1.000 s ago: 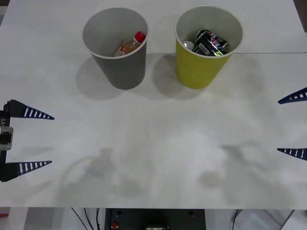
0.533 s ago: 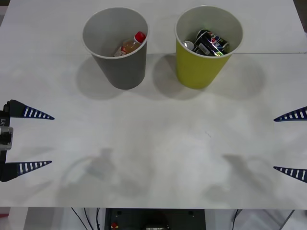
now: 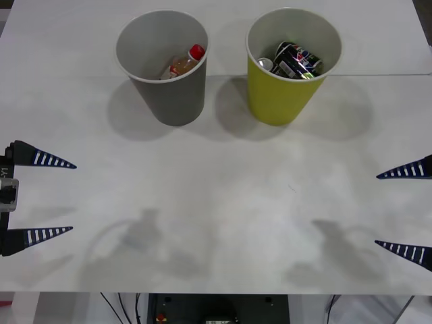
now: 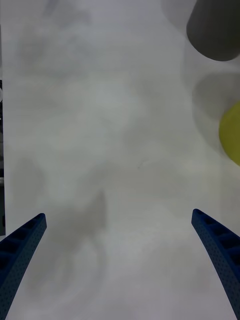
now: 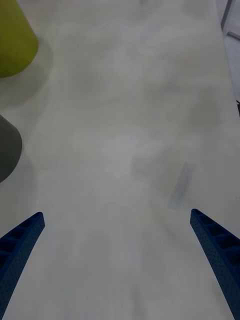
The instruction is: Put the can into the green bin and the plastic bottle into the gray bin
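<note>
White table [image 3: 216, 202], open hands [image 3: 61, 198] [image 3: 403, 210] at opposite side edges.

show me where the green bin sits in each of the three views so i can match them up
Front view: the green bin stands upright at the far side of the table, right of centre, with cans inside.
Right wrist view: a yellow-green patch of its wall at the picture's edge.
Left wrist view: its side in a corner of the picture.
Shared landmark: the gray bin beside it, also seen from the right wrist and left wrist.
</note>
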Robot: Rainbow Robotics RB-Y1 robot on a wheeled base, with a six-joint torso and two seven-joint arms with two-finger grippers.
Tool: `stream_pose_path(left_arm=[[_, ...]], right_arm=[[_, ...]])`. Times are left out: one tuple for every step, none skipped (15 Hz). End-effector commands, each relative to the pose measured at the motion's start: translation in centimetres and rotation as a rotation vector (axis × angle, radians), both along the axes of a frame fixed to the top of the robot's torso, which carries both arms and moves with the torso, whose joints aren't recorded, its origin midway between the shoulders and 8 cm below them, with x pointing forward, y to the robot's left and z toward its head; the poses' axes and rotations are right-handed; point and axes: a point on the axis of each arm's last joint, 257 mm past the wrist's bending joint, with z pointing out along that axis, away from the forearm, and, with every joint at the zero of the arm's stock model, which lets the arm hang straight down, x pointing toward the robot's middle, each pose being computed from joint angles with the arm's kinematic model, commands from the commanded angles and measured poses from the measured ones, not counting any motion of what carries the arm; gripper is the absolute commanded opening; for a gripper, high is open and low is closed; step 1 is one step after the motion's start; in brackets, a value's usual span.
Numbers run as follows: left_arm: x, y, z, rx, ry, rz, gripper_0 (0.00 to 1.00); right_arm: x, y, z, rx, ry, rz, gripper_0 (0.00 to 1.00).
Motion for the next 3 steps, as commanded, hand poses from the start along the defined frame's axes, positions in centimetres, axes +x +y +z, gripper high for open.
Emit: stream_pose_path(left_arm=[[0.00, 0.00, 0.00, 0.000, 0.000, 0.000, 1.00], [0.00, 0.00, 0.00, 0.000, 0.000, 0.000, 1.00], [0.00, 0.00, 0.00, 0.000, 0.000, 0.000, 1.00]], right_arm=[[0.02, -0.01, -0.20, -0.007, -0.001, 0.003, 1.00], [0.08, -0.03, -0.17, -0.009, -0.003, 0.003, 1.00], [0.08, -0.03, -0.17, -0.009, -0.003, 0.003, 1.00]])
